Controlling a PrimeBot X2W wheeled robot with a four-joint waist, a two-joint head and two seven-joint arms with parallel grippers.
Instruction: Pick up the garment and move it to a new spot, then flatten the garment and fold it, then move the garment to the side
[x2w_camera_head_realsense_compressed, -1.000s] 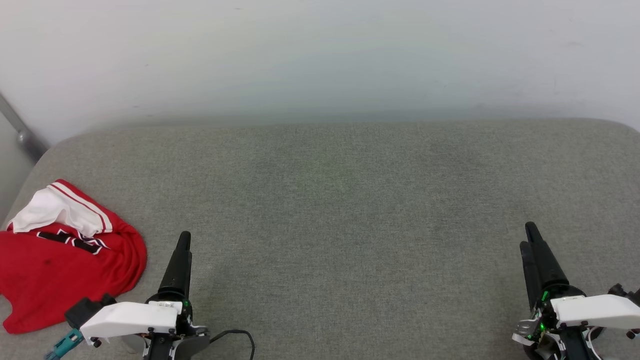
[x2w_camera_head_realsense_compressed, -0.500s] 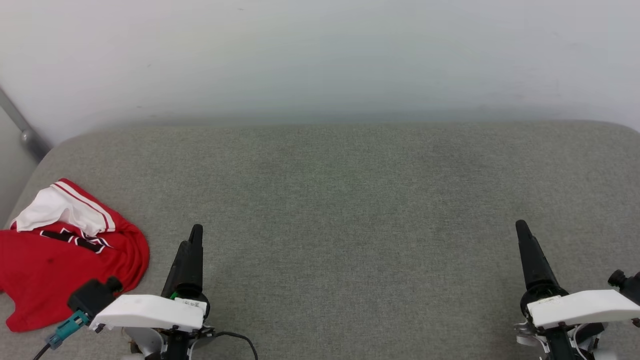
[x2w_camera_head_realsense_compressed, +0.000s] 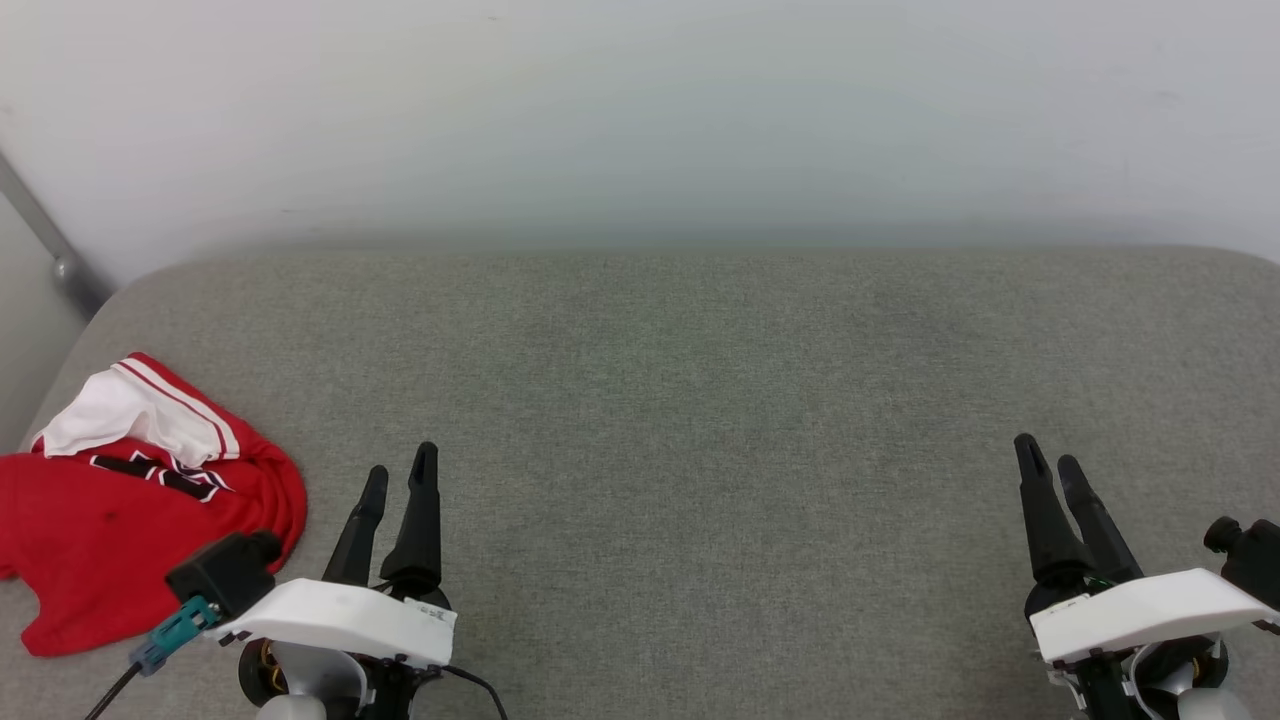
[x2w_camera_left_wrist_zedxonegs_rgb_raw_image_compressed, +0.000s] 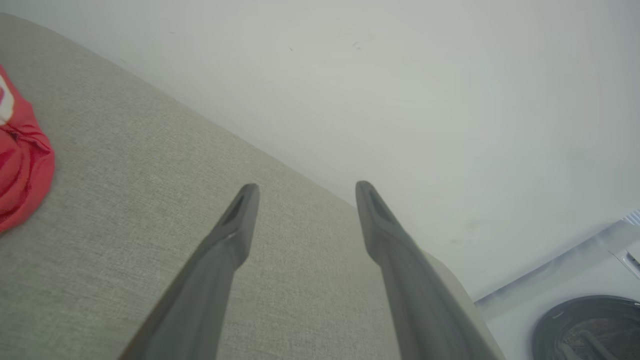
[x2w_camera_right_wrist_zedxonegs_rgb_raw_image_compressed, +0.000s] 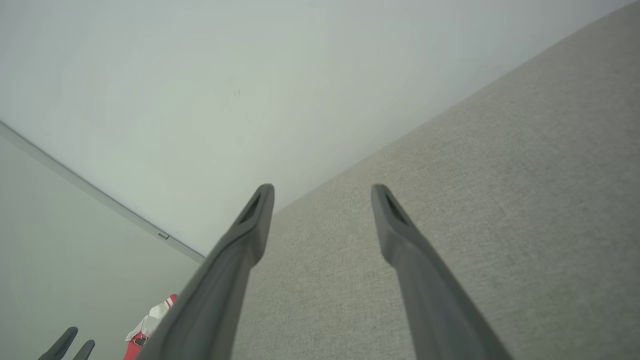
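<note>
The garment (x2w_camera_head_realsense_compressed: 120, 510), a red jersey with a white striped sleeve and black lettering, lies crumpled at the left edge of the grey cushioned surface (x2w_camera_head_realsense_compressed: 700, 400). Its red cloth (x2w_camera_left_wrist_zedxonegs_rgb_raw_image_compressed: 22, 160) also shows at the left edge of the left wrist view, and a small patch of the garment (x2w_camera_right_wrist_zedxonegs_rgb_raw_image_compressed: 150, 325) appears low in the right wrist view. My left gripper (x2w_camera_head_realsense_compressed: 400, 475) hovers just right of the garment, open and empty, apart from the cloth. My right gripper (x2w_camera_head_realsense_compressed: 1045, 455) stands open and empty at the lower right, far from the garment.
A pale wall (x2w_camera_head_realsense_compressed: 640, 120) rises behind the surface. A grey metal bar (x2w_camera_head_realsense_compressed: 45, 250) slants at the far left. A round dark appliance door (x2w_camera_left_wrist_zedxonegs_rgb_raw_image_compressed: 590, 325) sits beyond the surface's end in the left wrist view.
Both wrists have rolled, so each gripper's two fingers now show side by side. The left gripper has drifted right and slightly up; the right gripper has shifted slightly left. The garment has not moved.
</note>
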